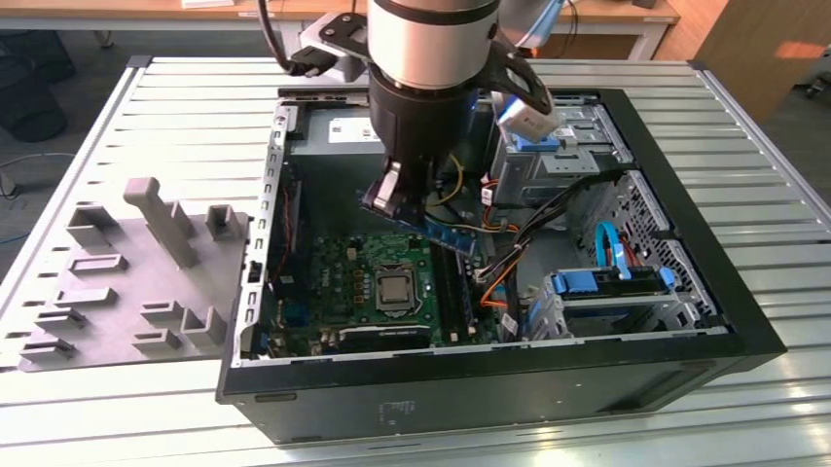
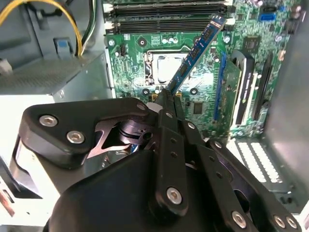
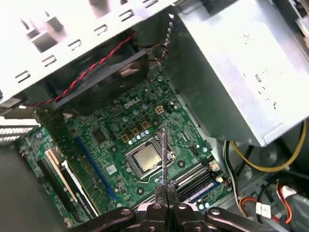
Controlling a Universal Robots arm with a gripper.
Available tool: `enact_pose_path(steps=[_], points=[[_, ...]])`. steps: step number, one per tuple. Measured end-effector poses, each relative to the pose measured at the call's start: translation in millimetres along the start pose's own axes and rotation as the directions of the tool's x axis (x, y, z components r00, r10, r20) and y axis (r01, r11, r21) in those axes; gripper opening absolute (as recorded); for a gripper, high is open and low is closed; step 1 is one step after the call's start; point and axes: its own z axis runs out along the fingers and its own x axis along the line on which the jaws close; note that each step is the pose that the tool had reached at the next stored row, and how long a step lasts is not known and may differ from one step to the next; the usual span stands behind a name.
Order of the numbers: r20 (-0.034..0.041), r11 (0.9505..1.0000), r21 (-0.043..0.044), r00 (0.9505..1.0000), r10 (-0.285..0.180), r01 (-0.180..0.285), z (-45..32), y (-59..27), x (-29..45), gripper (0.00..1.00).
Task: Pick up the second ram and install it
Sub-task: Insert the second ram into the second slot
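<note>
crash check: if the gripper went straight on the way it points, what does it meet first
Likely the motherboard near the CPU socket, with the held second ram touching before the gripper does; depth is unclear.

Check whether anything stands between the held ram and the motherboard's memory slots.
Nothing visible does. The gripper holds the second ram tilted above the processor socket, and the memory slots beside it lie uncovered.

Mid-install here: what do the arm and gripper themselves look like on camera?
The arm is a glossy silver-grey cylinder over a black section, with a black cable looping beside it. The gripper is matte black: flat linkage bars pinned with round silver screws, narrowing to slim black fingers.
</note>
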Motion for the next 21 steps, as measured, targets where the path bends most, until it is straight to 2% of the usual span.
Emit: enact_pose_path(steps=[3,6,11,14,16,19,21], points=[[0.0029,0.9985,0.0030,0.9985,0.055,-0.055,0.3,0.0,0.0,0.12],[0.0059,0.9940,0.0057,0.9940,0.109,-0.109,0.5,0.0,0.0,0.12],[0.0112,0.9800,0.0099,0.9800,0.198,-0.199,1.0,-0.1,0.1,0.12],[0.0145,0.9679,0.0121,0.9679,0.251,-0.251,1.2,-0.1,0.1,0.12],[0.0169,0.9579,0.0136,0.9579,0.286,-0.287,1.4,-0.1,0.1,0.12],[0.0204,0.9410,0.0155,0.9411,0.338,-0.338,1.6,-0.1,0.1,0.12],[0.0230,0.9277,0.0167,0.9277,0.373,-0.373,1.7,-0.1,0.1,0.12]])
